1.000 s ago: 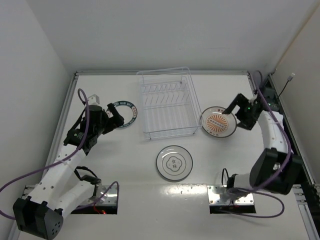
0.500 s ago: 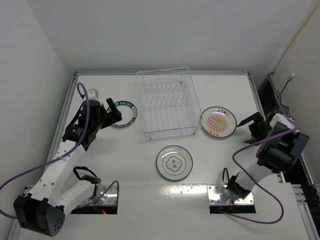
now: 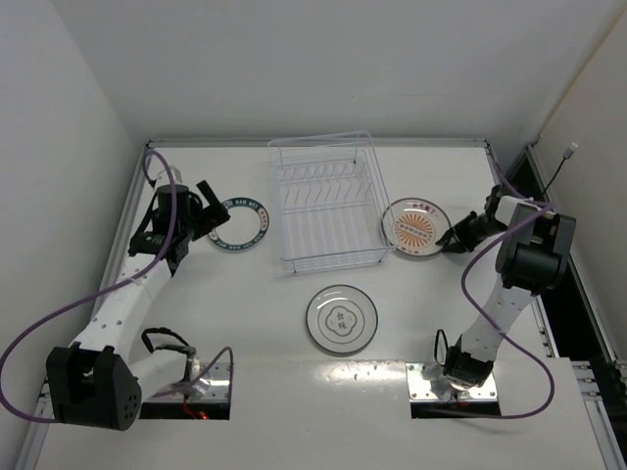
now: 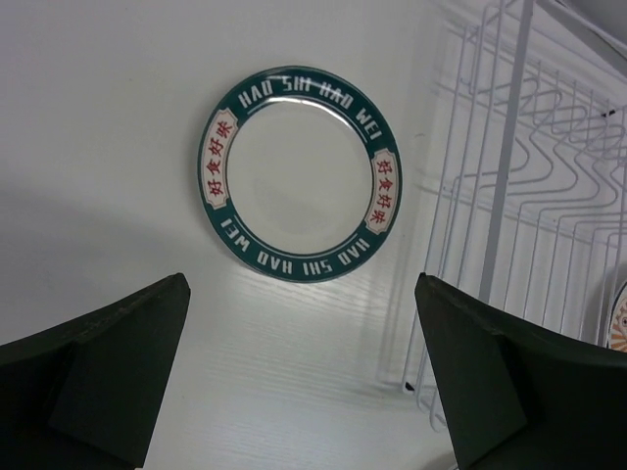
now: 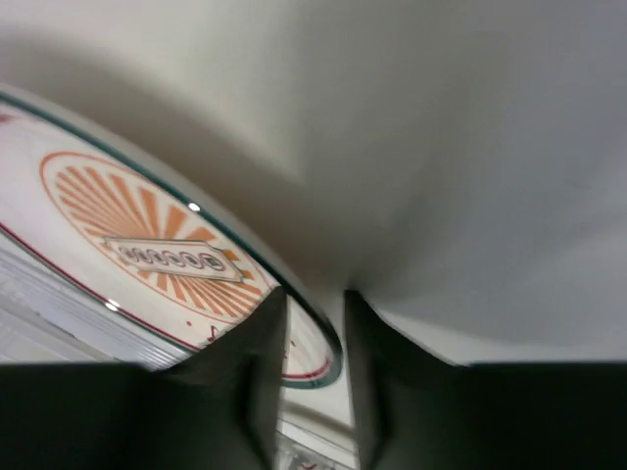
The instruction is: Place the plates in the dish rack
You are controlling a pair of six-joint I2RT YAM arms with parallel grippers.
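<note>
The orange sunburst plate (image 3: 411, 225) is tilted beside the right side of the dish rack (image 3: 333, 262). My right gripper (image 3: 453, 238) is shut on this plate's right rim. In the right wrist view the rim of the orange plate (image 5: 157, 245) sits between the two fingers of the right gripper (image 5: 315, 304). The teal-rimmed plate (image 3: 238, 224) lies flat, left of the rack. My left gripper (image 3: 214, 211) hovers at its left edge, open and empty. The left wrist view shows the teal-rimmed plate (image 4: 299, 176) ahead of the wide-open left gripper (image 4: 302, 289), with the rack (image 4: 503, 166) to the right. The white ring plate (image 3: 341, 318) lies near the front centre.
White walls close in the table on the left, back and right. Purple cables (image 3: 59, 323) loop beside both arms. Two metal base plates (image 3: 451, 382) sit at the near edge.
My right arm swung round and its gripper closed on the orange plate's right rim; the plate shifted left toward the rack and tilted. My left gripper drew back a little from the teal-rimmed plate.
</note>
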